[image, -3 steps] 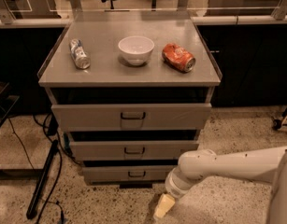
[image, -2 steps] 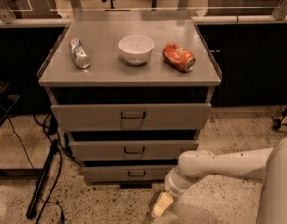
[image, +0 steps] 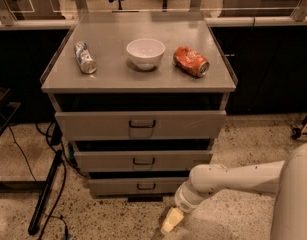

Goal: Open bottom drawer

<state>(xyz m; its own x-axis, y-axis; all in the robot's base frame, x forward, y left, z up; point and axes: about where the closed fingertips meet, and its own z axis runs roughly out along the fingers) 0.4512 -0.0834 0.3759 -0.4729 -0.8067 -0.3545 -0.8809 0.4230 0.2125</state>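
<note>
Bottom drawer (image: 118,186): lowest and narrowest of three grey fronts under the table (image: 113,79), close to the floor, with a small dark handle (image: 146,186) at its middle. Front sits about in line with the drawer above; no tray showing.

Floor, far left: black rod (image: 45,194) leaning, cable (image: 23,154) trailing beside it.

Table, left edge: crushed silver can (image: 85,57) on its side. Centre: white bowl (image: 145,53), upright. Toward the right edge: orange can (image: 191,61) on its side, open end facing the front right corner. All three apart from one another.

Middle drawer (image: 108,161) and top drawer (image: 93,125) have dark gaps above them.

Right: white arm (image: 233,180) comes in from the right edge, low. Gripper (image: 172,221) is pale, pointing down at the speckled floor, just below the bottom drawer's right part, not touching it or the handle. Whether it is released or clenched: cannot tell.
</note>
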